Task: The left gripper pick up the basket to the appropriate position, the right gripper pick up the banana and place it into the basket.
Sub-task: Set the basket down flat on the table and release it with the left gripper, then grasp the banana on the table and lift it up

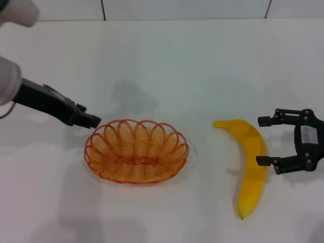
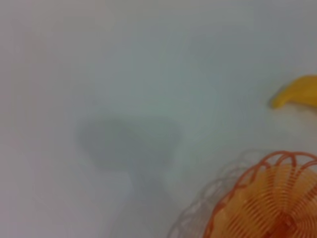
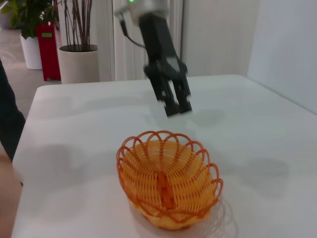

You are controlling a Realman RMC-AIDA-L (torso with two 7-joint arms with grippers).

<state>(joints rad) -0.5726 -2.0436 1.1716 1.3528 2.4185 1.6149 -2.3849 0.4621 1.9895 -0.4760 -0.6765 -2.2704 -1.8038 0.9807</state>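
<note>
The orange wire basket stands on the white table, left of centre, and is empty. It also shows in the left wrist view and the right wrist view. My left gripper hovers just above and outside the basket's far-left rim, holding nothing. In the right wrist view the left gripper shows its fingers a narrow gap apart. The yellow banana lies on the table to the right of the basket; its tip shows in the left wrist view. My right gripper is open and empty, its fingertips right beside the banana's right edge.
The white table reaches back to a tiled wall. Past the table's far end, the right wrist view shows potted plants and a red object.
</note>
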